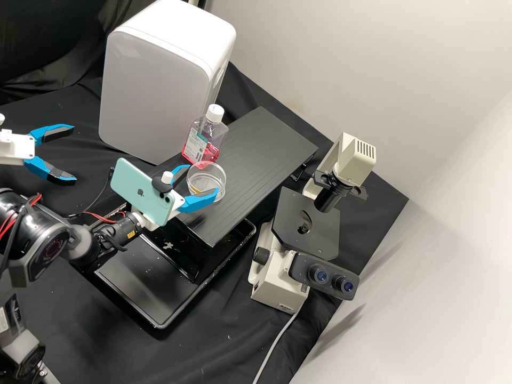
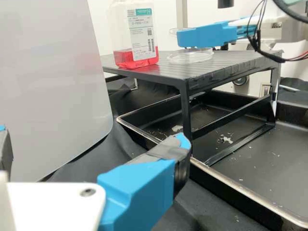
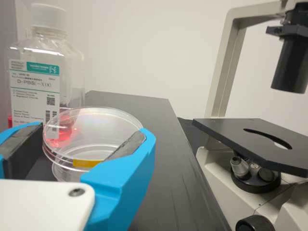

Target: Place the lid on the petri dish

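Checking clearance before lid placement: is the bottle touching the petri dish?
Apart. The left wrist view shows bare shelf between the bottle and the petri dish.

Blue fingers (image 3: 126, 169), clear lid (image 3: 91, 126), clear petri dish (image 3: 65, 169), black ribbed platform (image 1: 261, 149).

High view slanting down on bench (image 1: 240, 341). Wrist views low — both face platform (image 2: 216, 65), bottle (image 2: 134, 33); right nearer.

Two white claws on show, left claw (image 1: 73, 153) and right claw (image 1: 205, 178), each carrying curved bright blue fingers (image 3: 122, 178) faced with dark grey pads (image 3: 127, 144), one silver screw (image 3: 77, 192) in the white plate (image 3: 43, 202). Behind the right one sits a mint-green phone (image 1: 143, 192) with a black clip (image 1: 159, 185), red wires (image 1: 98, 216) running back to a bulky dark grey joint (image 1: 32, 240)
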Robot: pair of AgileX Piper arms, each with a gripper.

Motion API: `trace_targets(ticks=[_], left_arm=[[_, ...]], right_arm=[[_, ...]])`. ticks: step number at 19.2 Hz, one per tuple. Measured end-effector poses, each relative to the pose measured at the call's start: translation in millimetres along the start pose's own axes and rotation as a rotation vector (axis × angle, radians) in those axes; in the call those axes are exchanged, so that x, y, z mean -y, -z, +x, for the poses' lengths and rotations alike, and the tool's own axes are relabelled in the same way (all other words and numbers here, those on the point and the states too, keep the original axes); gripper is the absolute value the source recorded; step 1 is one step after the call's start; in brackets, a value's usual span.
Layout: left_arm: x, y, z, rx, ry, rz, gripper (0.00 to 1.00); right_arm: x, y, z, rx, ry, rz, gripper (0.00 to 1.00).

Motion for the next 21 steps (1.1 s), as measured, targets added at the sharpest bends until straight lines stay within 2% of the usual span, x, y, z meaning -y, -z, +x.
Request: trace_targets(ticks=[6, 10, 21], left_arm=[[0.0, 0.0, 0.0, 0.000, 0.000, 0.000, 1.00], [2.8, 0.4, 0.8, -0.002, 0.014, 0.000, 1.00], [2.8, 0.4, 0.8, -0.002, 0.014, 0.000, 1.00]], right_arm=[[2.4, -2.7, 1.1, 0.017, 0.003, 0.002, 0.00], [6.0, -9.0, 2.5, 0.041, 0.014, -0.004, 0.00], [13.4, -10.5, 3.6, 0.048, 0.036, -0.021, 0.00]])
